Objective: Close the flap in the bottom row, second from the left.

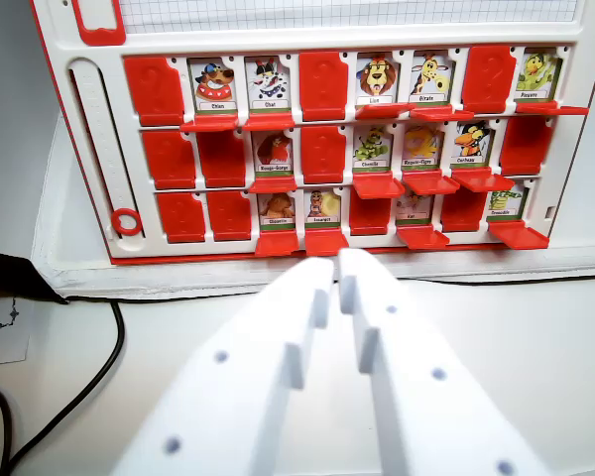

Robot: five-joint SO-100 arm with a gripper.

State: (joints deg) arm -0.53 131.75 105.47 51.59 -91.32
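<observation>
nearest the camera, the white gripper (337, 270) fills the lower middle of the wrist view, its two fingers (278, 357) pressed almost together with only a thin slit between the tips, pinching nothing. the tips hang just in front of the near edge of the red and white game board (99, 129), which stands beyond them on a white table (535, 327). the board carries three rows of red flaps, some shut flat and red, some folded down to show animal cards such as the lion card (375, 77) in the far row. in the near row, the second flap from the left (229, 214) lies shut, well left of the gripper tips, beside another shut flap (181, 216) at the row's left end. the third flap (277, 242) and the fourth flap (324, 240) hang open, the fourth right ahead of the tips. a black cable (89, 382) curls over the table at the near left.
</observation>
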